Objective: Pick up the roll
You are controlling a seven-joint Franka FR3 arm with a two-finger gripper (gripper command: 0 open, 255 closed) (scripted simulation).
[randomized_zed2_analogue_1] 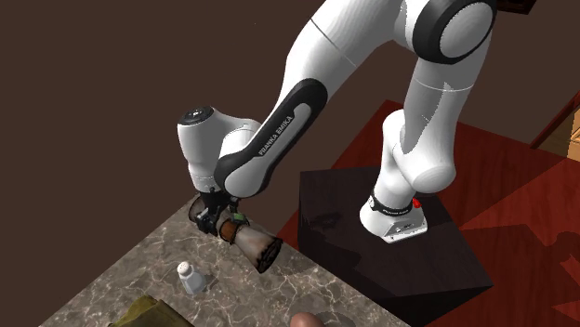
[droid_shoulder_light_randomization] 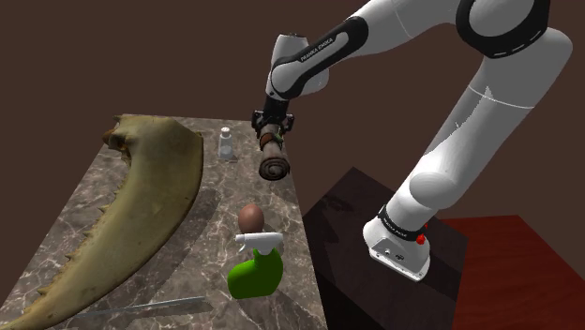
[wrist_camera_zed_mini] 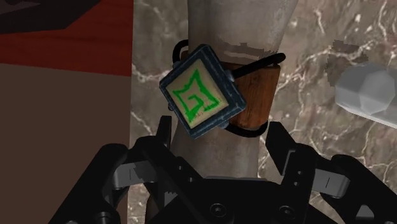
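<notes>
The roll (droid_shoulder_light_randomization: 272,159) is a pale scroll with a brown band and a dark coiled end. It hangs tilted over the marble table's (droid_shoulder_light_randomization: 217,211) far right edge in the shoulder view. My black gripper (droid_shoulder_light_randomization: 271,126) is shut on its upper part. In the second exterior view the roll (randomized_zed2_analogue_1: 249,239) slants down from the gripper (randomized_zed2_analogue_1: 216,215) just above the table edge. In the wrist view the fingers (wrist_camera_zed_mini: 281,141) clasp the pale shaft (wrist_camera_zed_mini: 219,159), the gripper (wrist_camera_zed_mini: 219,137) sitting below a square tag with a green mark (wrist_camera_zed_mini: 197,92).
A small clear shaker (droid_shoulder_light_randomization: 226,142) stands on the table close to the roll. A large olive claw-shaped object (droid_shoulder_light_randomization: 141,206) covers the table's left side. A green spray bottle with a white spray head sits nearer, a brown egg-shaped object behind it. The dark stand (droid_shoulder_light_randomization: 370,216) is at right.
</notes>
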